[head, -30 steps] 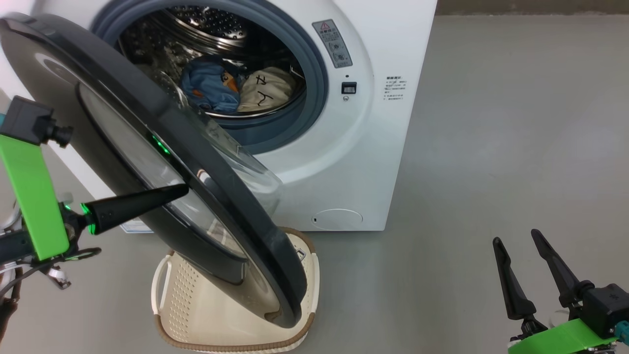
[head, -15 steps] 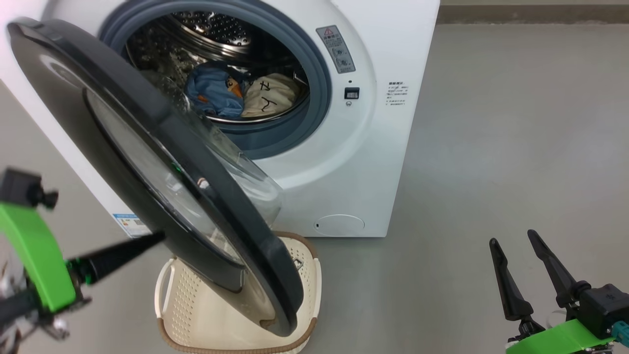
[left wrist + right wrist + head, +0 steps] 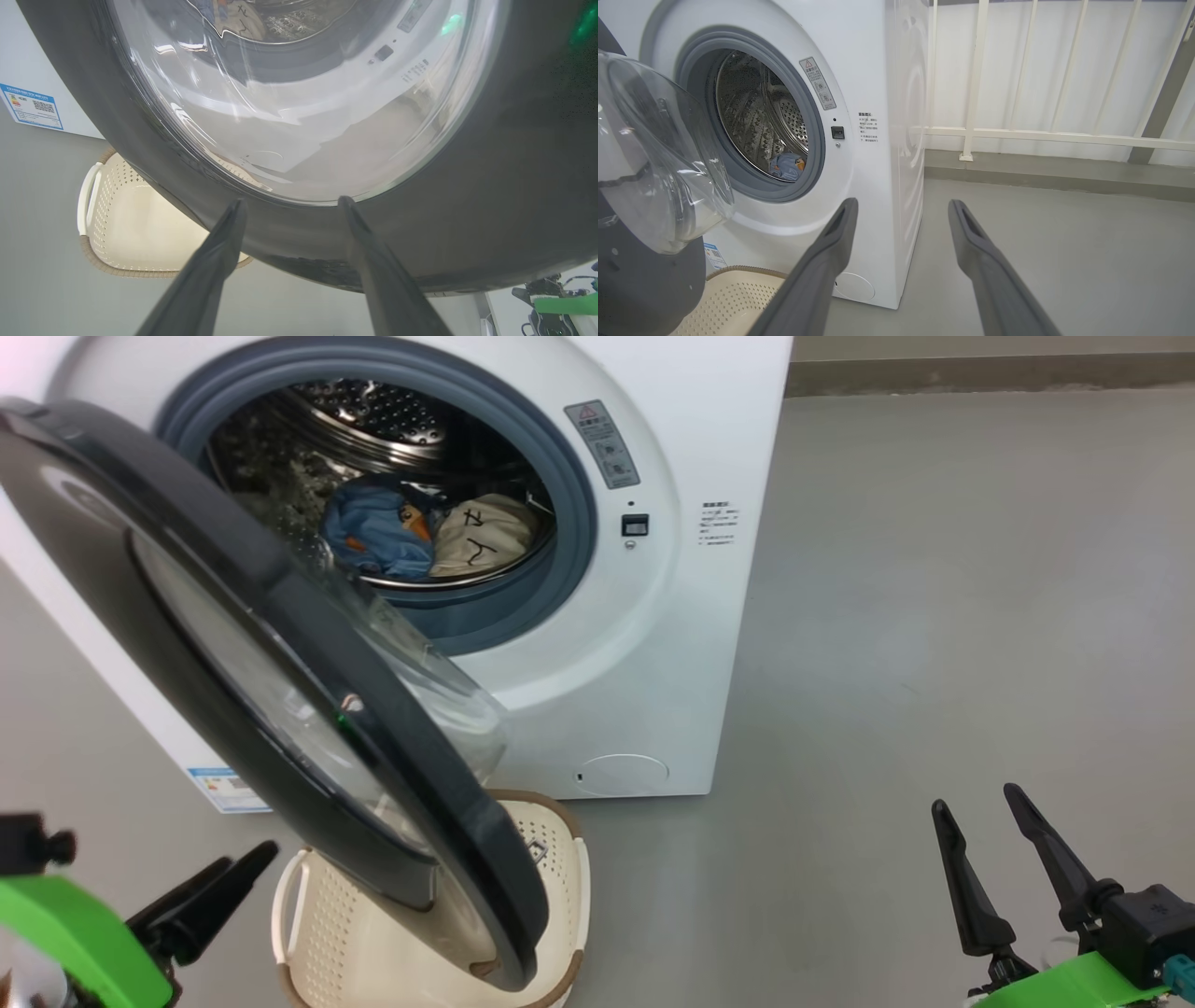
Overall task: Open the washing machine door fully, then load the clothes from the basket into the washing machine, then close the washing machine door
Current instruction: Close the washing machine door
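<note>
Hanging half-open at frame left, the large round glossy black-rimmed washing machine door (image 3: 266, 686) faces the spread, empty left gripper (image 3: 247, 856) just below it at lower left, the nearer arm.

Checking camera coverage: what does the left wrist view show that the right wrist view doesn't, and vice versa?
Left wrist view: the dark outer face of the door and the white handle of the basket. Right wrist view: a white railing and the washer's side panel. Shared: the door, the basket, clothes in the drum.
</note>
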{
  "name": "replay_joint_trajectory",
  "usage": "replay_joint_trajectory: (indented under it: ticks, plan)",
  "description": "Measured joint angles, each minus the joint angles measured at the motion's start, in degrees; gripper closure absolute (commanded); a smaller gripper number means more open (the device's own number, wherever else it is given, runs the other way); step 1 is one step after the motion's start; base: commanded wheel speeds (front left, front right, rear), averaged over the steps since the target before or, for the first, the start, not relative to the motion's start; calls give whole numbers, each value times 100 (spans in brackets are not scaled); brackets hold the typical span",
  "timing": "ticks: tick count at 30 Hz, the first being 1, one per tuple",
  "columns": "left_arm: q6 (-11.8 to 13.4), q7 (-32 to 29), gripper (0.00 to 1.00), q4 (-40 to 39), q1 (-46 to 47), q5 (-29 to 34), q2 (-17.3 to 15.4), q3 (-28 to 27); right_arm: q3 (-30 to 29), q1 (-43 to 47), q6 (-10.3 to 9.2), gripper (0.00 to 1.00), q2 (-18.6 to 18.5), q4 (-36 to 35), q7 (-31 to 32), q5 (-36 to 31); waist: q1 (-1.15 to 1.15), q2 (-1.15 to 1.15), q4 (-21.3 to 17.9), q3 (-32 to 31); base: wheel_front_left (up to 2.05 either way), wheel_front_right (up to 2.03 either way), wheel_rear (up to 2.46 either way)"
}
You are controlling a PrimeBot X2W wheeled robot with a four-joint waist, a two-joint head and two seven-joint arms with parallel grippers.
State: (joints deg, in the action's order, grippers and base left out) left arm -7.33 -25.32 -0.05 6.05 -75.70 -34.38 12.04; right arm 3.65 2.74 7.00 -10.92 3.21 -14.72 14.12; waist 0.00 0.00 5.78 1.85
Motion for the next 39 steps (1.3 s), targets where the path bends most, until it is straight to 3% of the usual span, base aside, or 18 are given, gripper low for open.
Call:
replay_joint_trajectory:
  ticks: [15, 20, 24, 26, 27, 31, 39]
  plan:
    - [0, 2566, 0, 945, -509, 80, -256, 624, -78, 38, 0, 0, -25, 5, 0, 0, 0, 0, -396, -6, 0, 0, 0]
    - [0, 3683, 0, 1344, -525, 579, -331, 1077, -124, 38, 0, 0, -45, 16, 0, 0, 0, 0, -548, 47, 0, 0, 0]
    - [-1, 3951, 0, 1636, -531, 923, -259, 1185, -193, 39, 0, 0, -57, 29, 0, 1, 0, 0, -628, 101, 0, 0, 0]
    - [-1, 3952, 0, 1691, -543, 1213, -101, 906, -218, 38, 0, 0, -55, 25, 0, 1, 0, 0, -643, 128, 0, 0, 0]
    - [-1, 3953, 0, 1673, -544, 1716, 78, 547, -258, 38, 0, 0, -52, 24, 0, 1, 0, 0, -634, 148, 0, 0, 0]
    - [-1, 3954, 0, 1521, -701, 2666, 526, -130, -272, 36, 0, 0, -46, 26, 0, 1, 0, 0, -590, 160, 0, 0, 0]
    - [-7, 3954, 0, 954, -1083, 4152, 1257, -1102, -193, 26, 0, 0, -33, 32, 0, 1, 0, 0, -481, 156, 0, 0, 0]
